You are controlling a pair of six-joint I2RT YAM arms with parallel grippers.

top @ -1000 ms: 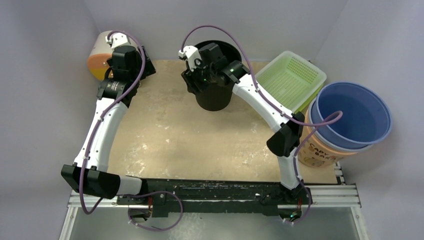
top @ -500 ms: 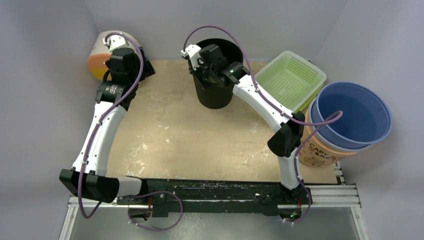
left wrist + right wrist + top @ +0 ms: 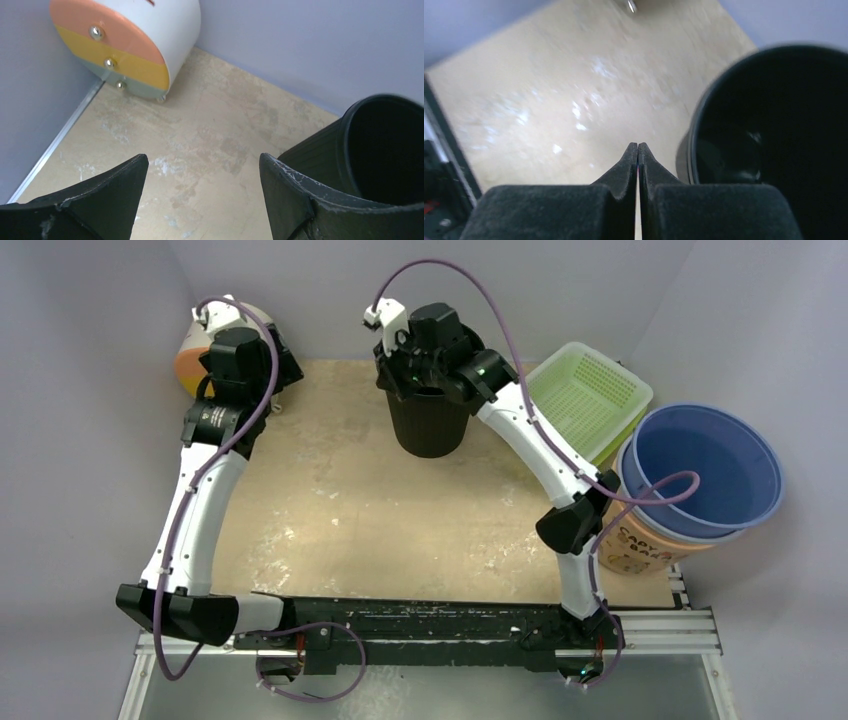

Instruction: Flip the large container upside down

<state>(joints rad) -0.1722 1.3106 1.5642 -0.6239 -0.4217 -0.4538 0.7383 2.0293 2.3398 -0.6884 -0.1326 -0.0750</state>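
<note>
The large container (image 3: 430, 427) is a black ribbed bucket standing upright, mouth up, at the back middle of the table. It also shows in the left wrist view (image 3: 380, 145) and in the right wrist view (image 3: 774, 115). My right gripper (image 3: 638, 146) hovers over the bucket's left rim, shut, with nothing between its fingers. In the top view the right gripper (image 3: 402, 362) hides part of the rim. My left gripper (image 3: 202, 160) is open and empty above bare table to the left of the bucket, seen in the top view near the back left corner (image 3: 280, 372).
A white drum-shaped box (image 3: 195, 345) with an orange, yellow and green front (image 3: 125, 55) sits in the back left corner. A green mesh basket (image 3: 585, 395) leans at the back right. Beside it a blue tub (image 3: 705, 470) rests on a printed bucket (image 3: 635, 550).
My right gripper has shut and risen from the bucket's left side to above its rim. The left arm has drifted slightly back and left, still open.
</note>
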